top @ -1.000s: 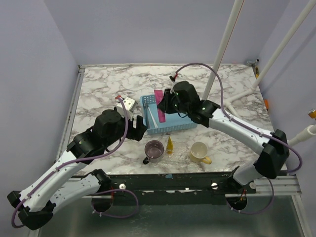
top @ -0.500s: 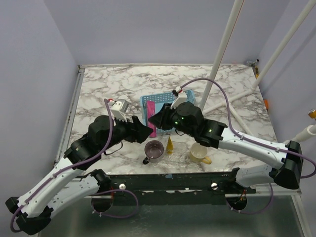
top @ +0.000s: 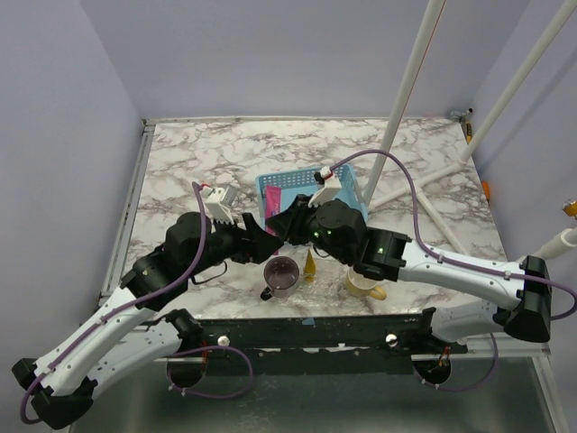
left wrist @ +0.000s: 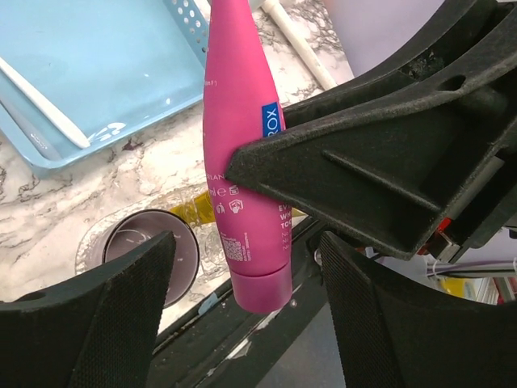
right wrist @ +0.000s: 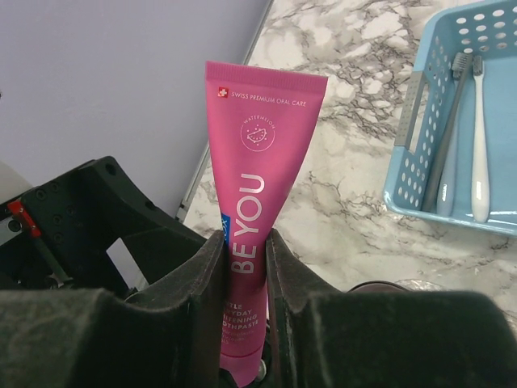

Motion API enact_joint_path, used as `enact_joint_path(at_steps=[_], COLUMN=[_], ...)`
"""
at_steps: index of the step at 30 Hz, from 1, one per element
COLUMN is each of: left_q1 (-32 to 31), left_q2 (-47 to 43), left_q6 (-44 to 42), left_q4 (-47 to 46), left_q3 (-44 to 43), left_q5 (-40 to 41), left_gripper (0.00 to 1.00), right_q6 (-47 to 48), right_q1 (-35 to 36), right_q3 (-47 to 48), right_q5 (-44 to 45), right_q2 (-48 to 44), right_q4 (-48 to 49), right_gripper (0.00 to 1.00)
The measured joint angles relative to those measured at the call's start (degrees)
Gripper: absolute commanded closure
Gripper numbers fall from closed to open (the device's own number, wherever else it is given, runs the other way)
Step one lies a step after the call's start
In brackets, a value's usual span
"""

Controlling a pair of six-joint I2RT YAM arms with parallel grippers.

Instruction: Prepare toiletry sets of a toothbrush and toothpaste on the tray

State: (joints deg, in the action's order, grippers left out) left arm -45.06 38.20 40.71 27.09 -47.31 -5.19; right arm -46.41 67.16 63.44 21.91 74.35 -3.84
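pink tube (right wrist: 250, 202) pinched in right fingers (right wrist: 202, 299); left fingers (left wrist: 121, 307) spread wide either side, gaps showing; tray (right wrist: 408, 153) edge near.

Even diffuse light, faint shadows, sharp (nearest edges slightly soft)

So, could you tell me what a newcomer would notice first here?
The pink tube stands out first, pinched in the right pincer, with the open left pincer facing it. Just behind lies the blue tray holding brushes. A yellow tube sits between a purple mug and a cream mug at the near edge.
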Motion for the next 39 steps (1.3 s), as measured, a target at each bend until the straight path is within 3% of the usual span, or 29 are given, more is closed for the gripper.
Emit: enact_joint_path(at_steps=[7,18,22,26,36,39], left_q1=[0.00,0.00,0.00,0.00,0.00,0.00], left_q2=[0.50,1.57,1.79,2.38,0.59,-0.85], left_q6=[0.74,0.85,0.83,0.52,-0.87,-1.20], left_q4=[0.07,0.02,-0.09,-0.20,-0.46,-0.52], left_q3=[0.00,0.00,0.00,0.00,1.33,1.92], left_q5=[-0.94,-3.10,-3.61,-4.42,-5.73,-6.69], left_gripper=[0.36,0.56,0.70,1.00,1.00,1.00], right_q6=[0.07,0.55,0.66,1.01,1.73,2.89], right_q1=[1.31,2.51,2.91,3.37,3.78,3.78], right_q3=[0.00,0.00,0.00,0.00,0.02,0.04], right_q5=[3.15,5.86,6.36,7.23,7.45,7.37], right_q2=[-0.02,0.00,0.02,0.24,0.31,0.11], right_q4=[0.44,2.71,2.82,2.80,2.32,1.51], right_gripper=[0.76,0.75,0.75,0.72,0.45,0.44])
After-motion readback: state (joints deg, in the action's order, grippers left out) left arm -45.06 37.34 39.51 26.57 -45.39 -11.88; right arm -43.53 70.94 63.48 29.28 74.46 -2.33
